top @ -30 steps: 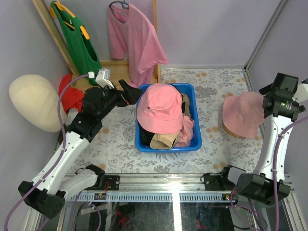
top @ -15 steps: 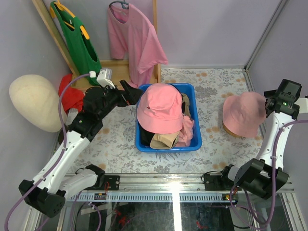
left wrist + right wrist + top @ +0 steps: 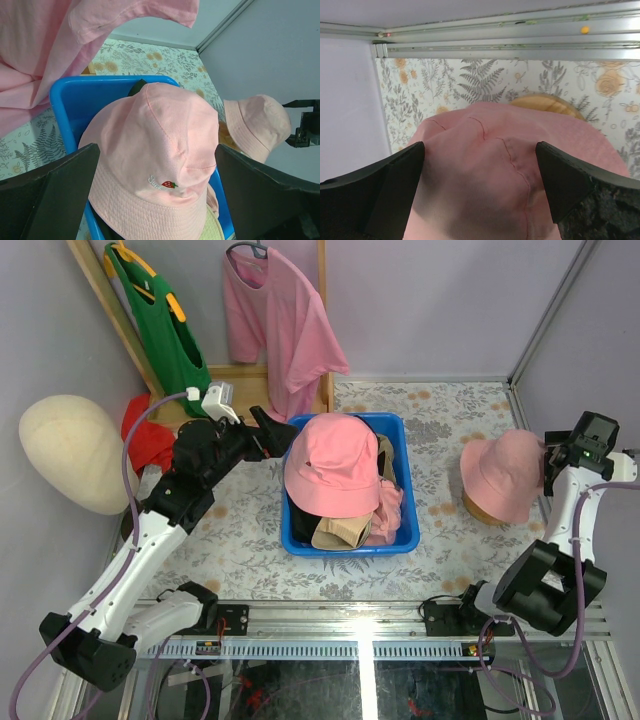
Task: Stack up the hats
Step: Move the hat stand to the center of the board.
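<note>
Hats (image 3: 350,525) part in bin, one at right; both grippers wide

Most of the load sits in the bin (image 3: 402,538) at the middle of the table (image 3: 240,540). It is a loose heap with a pink hat (image 3: 335,465) crown-up on top, its brim covering much of what lies beneath. A tan cap (image 3: 340,533) and some dark and pink fabric show at the near edge. Uppermost and unpinned, the pink hat looks like the natural next pick.

A second pink bucket, the right hat (image 3: 500,478), sits alone well right of the bin. It is crown-up over a tan disc (image 3: 478,513) that peeks out at its near-left edge; I cannot tell whether that is a stand or another brim. That spot reads as the base of the stack.

The left gripper (image 3: 156,150) hangs over the bin's far-left corner, fingers spread to either side of the pink hat. It touches nothing that I can see, and seems posed to come down on the crown or brim. The right gripper (image 3: 480,147) is at the right hat's right edge, fingers likewise spread with the crown between them, holding nothing. It may be there to steady that hat.

Soft fabric folds under a pinch, so a grip at the brim may drag up the caps below.
</note>
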Controlling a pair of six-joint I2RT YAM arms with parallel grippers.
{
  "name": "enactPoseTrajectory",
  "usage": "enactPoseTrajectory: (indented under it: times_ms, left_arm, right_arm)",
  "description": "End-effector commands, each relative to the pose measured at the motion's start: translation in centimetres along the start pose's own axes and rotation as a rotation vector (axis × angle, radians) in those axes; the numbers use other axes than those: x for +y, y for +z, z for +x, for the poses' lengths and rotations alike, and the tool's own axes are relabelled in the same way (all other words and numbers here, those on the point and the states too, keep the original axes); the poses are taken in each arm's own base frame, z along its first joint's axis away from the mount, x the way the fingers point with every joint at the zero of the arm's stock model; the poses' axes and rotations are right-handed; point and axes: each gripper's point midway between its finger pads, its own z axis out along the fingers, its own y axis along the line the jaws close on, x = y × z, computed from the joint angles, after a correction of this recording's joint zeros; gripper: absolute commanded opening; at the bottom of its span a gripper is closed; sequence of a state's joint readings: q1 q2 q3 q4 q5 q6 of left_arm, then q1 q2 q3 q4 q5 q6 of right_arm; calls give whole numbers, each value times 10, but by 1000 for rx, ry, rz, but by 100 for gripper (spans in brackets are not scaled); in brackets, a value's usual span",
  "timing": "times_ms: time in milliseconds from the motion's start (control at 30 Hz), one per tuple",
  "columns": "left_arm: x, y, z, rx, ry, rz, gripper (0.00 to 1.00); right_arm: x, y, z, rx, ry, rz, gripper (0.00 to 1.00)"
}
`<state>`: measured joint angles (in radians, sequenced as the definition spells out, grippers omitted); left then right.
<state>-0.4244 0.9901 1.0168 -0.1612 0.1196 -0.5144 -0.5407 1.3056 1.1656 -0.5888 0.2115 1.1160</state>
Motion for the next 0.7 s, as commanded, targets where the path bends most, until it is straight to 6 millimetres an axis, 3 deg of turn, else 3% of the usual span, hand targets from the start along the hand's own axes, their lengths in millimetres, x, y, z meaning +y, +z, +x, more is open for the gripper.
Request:
enactPoseTrajectory:
  times_ms: [0, 300, 667]
  left_arm:
    - [-7, 1, -24, -85, 28, 17, 98]
    - [-4, -4, -23, -101, 6, 8, 98]
    - [-3, -17, -27, -126, 12, -10, 98]
  right_arm:
    - [14, 6, 15, 76, 31, -66, 100]
    - [31, 3, 39, 124, -13, -119, 100]
    - [60, -5, 95, 174, -78, -158, 100]
